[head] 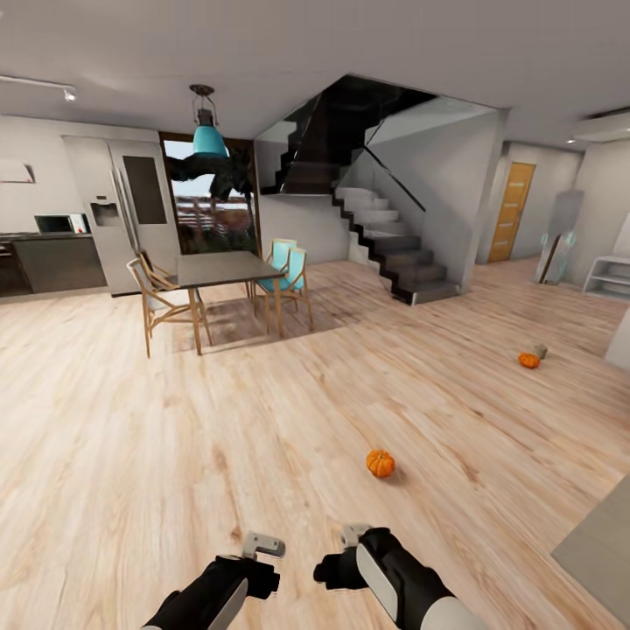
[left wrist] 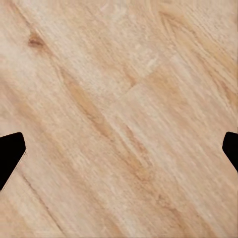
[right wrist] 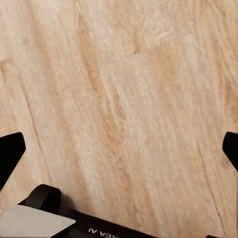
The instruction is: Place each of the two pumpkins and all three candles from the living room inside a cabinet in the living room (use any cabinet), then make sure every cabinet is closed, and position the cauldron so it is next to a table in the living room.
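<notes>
One orange pumpkin (head: 381, 463) sits on the wood floor a short way ahead of my right gripper (head: 354, 534). A second pumpkin (head: 528, 360) lies farther off to the right, with a small grey candle (head: 540, 351) touching or just behind it. My left gripper (head: 262, 547) hangs low at the bottom of the head view. Both wrist views look down at bare floorboards, with the left gripper (left wrist: 119, 151) and right gripper (right wrist: 119, 151) open and nothing between the fingers. The cabinet and the cauldron are out of view.
A dining table (head: 229, 267) with wooden and teal chairs stands at the back left, a staircase (head: 394, 254) behind the middle. A white open shelf bench (head: 611, 276) is at the far right. A grey flat surface (head: 599, 551) cuts into the near right corner.
</notes>
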